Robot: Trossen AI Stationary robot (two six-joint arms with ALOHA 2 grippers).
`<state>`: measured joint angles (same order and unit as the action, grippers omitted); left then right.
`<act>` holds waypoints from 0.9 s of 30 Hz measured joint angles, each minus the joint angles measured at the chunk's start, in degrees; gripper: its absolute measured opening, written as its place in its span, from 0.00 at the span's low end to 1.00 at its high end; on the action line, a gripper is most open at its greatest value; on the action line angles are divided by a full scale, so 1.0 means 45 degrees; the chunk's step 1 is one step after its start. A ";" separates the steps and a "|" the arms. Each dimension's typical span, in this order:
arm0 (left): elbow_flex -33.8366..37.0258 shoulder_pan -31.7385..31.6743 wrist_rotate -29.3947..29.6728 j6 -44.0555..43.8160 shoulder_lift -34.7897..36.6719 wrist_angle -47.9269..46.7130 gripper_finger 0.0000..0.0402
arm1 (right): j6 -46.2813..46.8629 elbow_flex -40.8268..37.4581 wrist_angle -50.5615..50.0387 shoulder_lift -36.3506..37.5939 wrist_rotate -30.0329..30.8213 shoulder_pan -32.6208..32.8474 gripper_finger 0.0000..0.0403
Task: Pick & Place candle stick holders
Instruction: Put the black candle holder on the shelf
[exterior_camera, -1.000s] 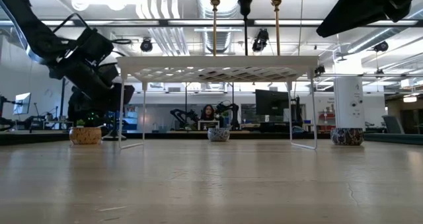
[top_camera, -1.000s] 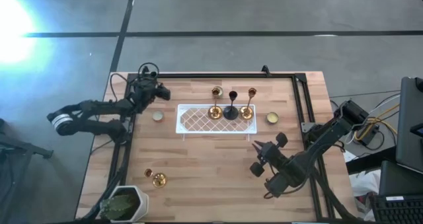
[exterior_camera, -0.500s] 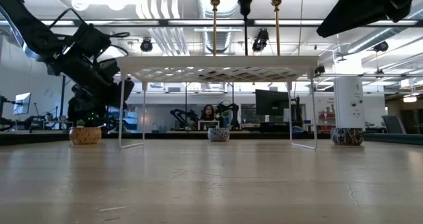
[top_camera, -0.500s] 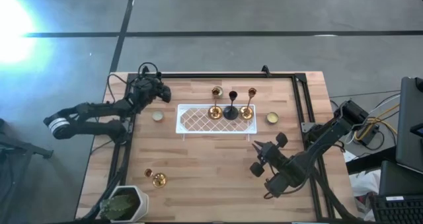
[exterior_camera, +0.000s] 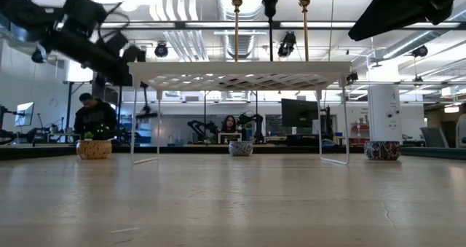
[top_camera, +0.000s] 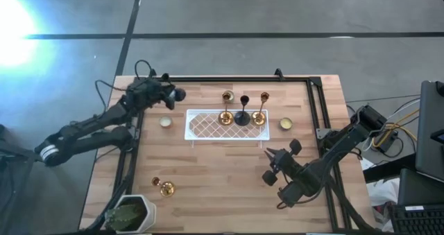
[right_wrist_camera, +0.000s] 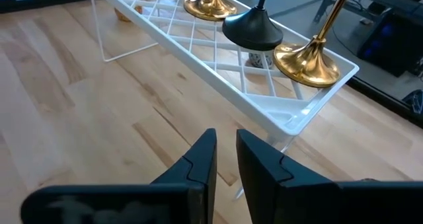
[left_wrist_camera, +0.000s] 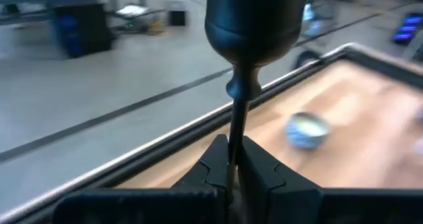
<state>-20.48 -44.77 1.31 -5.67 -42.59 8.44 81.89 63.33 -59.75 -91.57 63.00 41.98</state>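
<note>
Left gripper (left_wrist_camera: 232,159), nearest in its wrist view: fingers clamped on the slim stem of a black candle stick holder (left_wrist_camera: 254,26), whose dark cup fills the upper frame. In the high view this gripper (top_camera: 166,95) hangs over the tabletop's (top_camera: 222,186) far left corner, just beyond a pale tealight candle (top_camera: 165,122) and left of the white lattice tray (top_camera: 208,125); the held piece shows there as a dark knob (top_camera: 178,94).

Right gripper (right_wrist_camera: 225,151): fingers narrowly parted, holding nothing, parked above the near right of the tabletop and aimed at the tray's near right corner.

Near left corner: a gold candle stick holder (top_camera: 163,188) standing upright beside a potted plant (top_camera: 132,213), not yet placed.

Middle ground: the tray on thin wire legs (exterior_camera: 237,76), its right half carrying a gold holder (top_camera: 225,116), a black holder (top_camera: 242,118) and another gold holder (top_camera: 258,117) in a close row; the left half is bare lattice. A second tealight (top_camera: 285,124) sits just right of the tray.

Judged risks: the grip is on a thin stem below a heavy top, so the piece may pivot or slip during transfer; the round base could catch on the open lattice and settle tilted; a low approach could clip the tray rim or knock the neighbouring holders, which stand close together.

Background: a room with a seated person (exterior_camera: 230,124).
</note>
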 joint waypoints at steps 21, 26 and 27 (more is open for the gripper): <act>-0.7233 0.1565 -0.5993 0.1316 -0.0574 -0.7573 0.04 | 0.0019 0.0000 0.0051 0.0000 0.0008 -0.0015 0.13; -0.6883 0.3236 -0.5940 0.1203 -0.1433 -0.6944 0.04 | 0.0038 0.0000 0.0097 0.0000 0.0010 -0.0010 0.15; -0.6881 0.3593 -0.5883 0.1181 -0.1587 -0.6741 0.04 | 0.0037 0.0000 0.0097 0.0000 0.0014 -0.0010 0.15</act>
<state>-51.45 -28.61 -25.17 -0.36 -49.73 -21.89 82.06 63.33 -59.31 -91.57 63.06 41.93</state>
